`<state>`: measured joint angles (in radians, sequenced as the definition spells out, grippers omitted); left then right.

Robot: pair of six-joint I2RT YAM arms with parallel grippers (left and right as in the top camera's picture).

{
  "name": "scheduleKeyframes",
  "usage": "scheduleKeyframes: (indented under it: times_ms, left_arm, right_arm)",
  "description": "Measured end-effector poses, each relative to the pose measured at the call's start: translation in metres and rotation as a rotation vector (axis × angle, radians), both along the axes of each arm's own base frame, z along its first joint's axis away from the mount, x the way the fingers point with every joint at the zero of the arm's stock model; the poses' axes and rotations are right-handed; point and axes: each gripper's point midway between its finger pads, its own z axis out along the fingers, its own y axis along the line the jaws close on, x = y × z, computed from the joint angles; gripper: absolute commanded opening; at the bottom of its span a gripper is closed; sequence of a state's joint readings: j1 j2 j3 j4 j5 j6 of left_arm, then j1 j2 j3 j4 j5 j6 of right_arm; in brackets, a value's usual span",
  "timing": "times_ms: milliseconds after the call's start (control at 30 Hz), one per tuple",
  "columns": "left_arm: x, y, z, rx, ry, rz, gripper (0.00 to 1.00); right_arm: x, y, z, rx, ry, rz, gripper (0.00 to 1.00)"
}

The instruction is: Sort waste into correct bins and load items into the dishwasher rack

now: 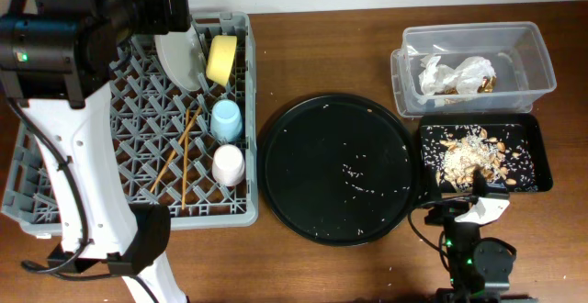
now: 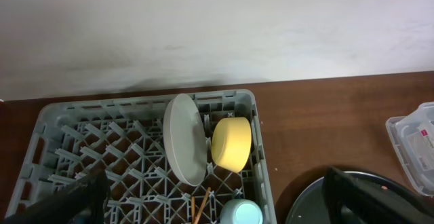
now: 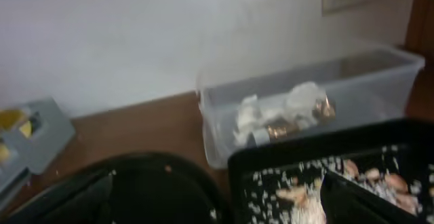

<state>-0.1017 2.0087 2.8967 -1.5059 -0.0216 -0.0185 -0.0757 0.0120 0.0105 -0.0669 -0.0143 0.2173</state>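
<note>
The grey dishwasher rack [image 1: 55,179] at the left holds the pale plate [image 1: 176,53] on edge, the yellow bowl [image 1: 221,59], the blue cup [image 1: 226,119], the white cup [image 1: 228,165] and two chopsticks [image 1: 181,154]. The clear tub [image 1: 537,60] holds the white napkin [image 1: 434,72] and the gold wrapper [image 1: 485,83]. The shallow black tray [image 1: 542,161] holds food scraps [image 1: 469,156]. My left gripper [image 1: 165,5] hangs open and empty high over the rack's far side. In the left wrist view it [image 2: 217,207] is above the plate [image 2: 184,146] and bowl [image 2: 231,142]. My right gripper [image 1: 473,202] is open and empty at the black tray's near edge [image 3: 217,203].
The large round black tray [image 1: 335,168] lies between the rack and the bins, with scattered white crumbs on it. The left arm's white link spans the rack's left side. A wall stands close behind the table.
</note>
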Motion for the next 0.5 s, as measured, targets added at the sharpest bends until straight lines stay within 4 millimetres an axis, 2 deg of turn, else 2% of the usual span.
scheduleKeyframes:
  times_ms: [500]
  left_arm:
    - [0.0000, 0.0000, 0.0000, 0.000, 0.000, 0.000, 0.99]
  right_arm:
    - [0.0001, 0.0038, -0.0018, 0.011, 0.007, 0.014, 0.98]
